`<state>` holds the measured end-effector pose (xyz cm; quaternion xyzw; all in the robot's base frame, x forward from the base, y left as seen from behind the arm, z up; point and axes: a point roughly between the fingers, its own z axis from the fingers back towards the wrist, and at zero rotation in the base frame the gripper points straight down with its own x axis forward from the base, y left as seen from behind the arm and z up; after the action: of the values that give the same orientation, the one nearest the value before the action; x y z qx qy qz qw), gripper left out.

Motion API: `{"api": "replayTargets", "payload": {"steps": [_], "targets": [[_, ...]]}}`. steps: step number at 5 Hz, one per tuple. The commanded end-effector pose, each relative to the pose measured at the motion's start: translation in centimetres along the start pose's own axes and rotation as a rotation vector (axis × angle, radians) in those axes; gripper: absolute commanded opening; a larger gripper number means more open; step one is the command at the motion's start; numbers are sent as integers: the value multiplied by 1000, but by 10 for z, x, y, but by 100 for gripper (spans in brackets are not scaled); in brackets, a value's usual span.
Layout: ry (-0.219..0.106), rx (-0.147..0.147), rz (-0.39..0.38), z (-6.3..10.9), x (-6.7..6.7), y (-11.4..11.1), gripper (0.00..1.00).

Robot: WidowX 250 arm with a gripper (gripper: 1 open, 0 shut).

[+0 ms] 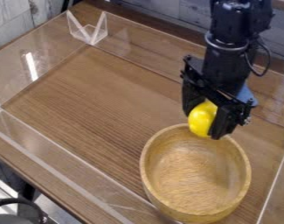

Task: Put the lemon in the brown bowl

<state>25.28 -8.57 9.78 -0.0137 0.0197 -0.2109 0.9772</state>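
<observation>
The small yellow lemon (201, 119) hangs between the black fingers of my gripper (210, 122), which is shut on it. It sits just above the far rim of the brown bowl (196, 171), a wide light-brown wooden bowl with visible grain at the front right of the table. The bowl's inside holds nothing. My black arm (235, 39) rises up and to the right from the gripper.
The wooden table (97, 96) is fenced by low clear plastic walls (51, 153). A clear folded plastic stand (88, 28) sits at the back left corner. Cables run behind the arm at the right.
</observation>
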Motion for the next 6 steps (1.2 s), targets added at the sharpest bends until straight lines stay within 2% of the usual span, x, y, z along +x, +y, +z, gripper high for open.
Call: {"api": "replayTargets", "payload": {"steps": [1, 4, 6], "targets": [[-57, 9, -22, 17, 0, -4, 0], [-63, 0, 16, 11, -18, -11, 0], [-66, -6, 52, -2, -30, -18, 0]]}}
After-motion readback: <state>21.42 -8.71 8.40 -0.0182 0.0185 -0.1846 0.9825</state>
